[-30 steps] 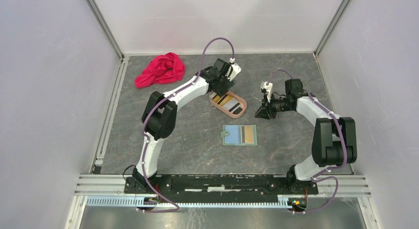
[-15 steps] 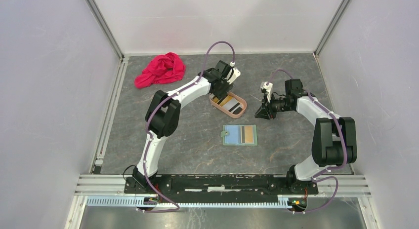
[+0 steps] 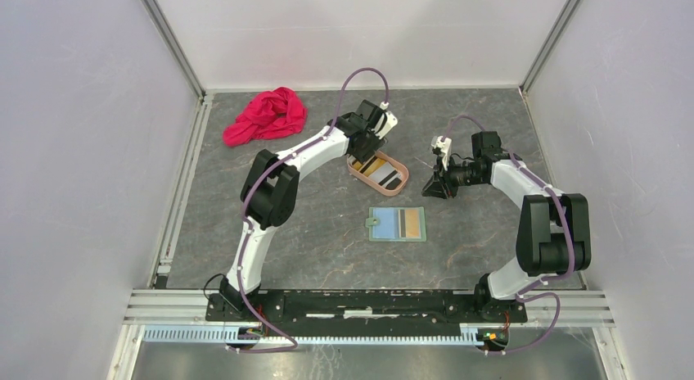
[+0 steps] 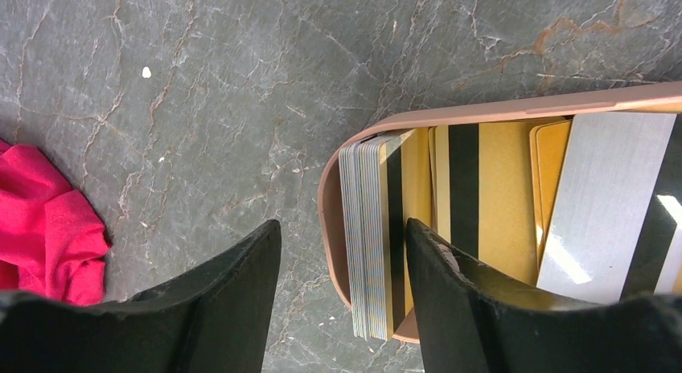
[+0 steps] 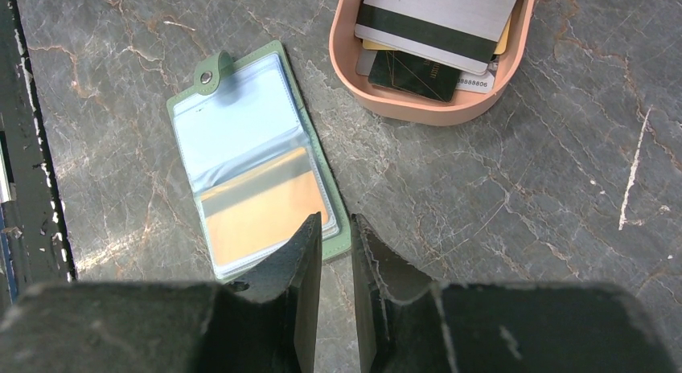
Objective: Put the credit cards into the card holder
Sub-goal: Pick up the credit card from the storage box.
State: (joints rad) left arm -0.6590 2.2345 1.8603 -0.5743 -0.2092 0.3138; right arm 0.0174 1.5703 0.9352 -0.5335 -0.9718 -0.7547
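- The left tool (image 4: 342, 227) is open, its jaws spread wide. They straddle the rounded end of the tray (image 4: 328, 198).
- The tray is pinkish-tan and oval. It sits on the grey counter (image 3: 327, 232), past the middle.
- Most of the cards (image 4: 490, 204) are in the tray. A thick stack stands on edge at the end between the left jaws, and gold cards with dark stripes and a grey card lie beside it.
- I cannot tell whether the left jaws touch the tray or the stack.
- The holder (image 5: 241, 124) lies open and flat on the counter, nearer the arm bases than the tray and apart from it. Its light blue inside faces up.
- An orange card (image 5: 261, 212) with a dark stripe sits in one pocket of the holder, in the half away from the snap tab.
- The right tool (image 5: 335, 219) is almost closed, with only a thin slit between its jaws and nothing in it. It hangs to the right of the tray and beyond the holder.
- A red cloth (image 3: 266, 116) lies bunched at the far left, well apart from the tray.
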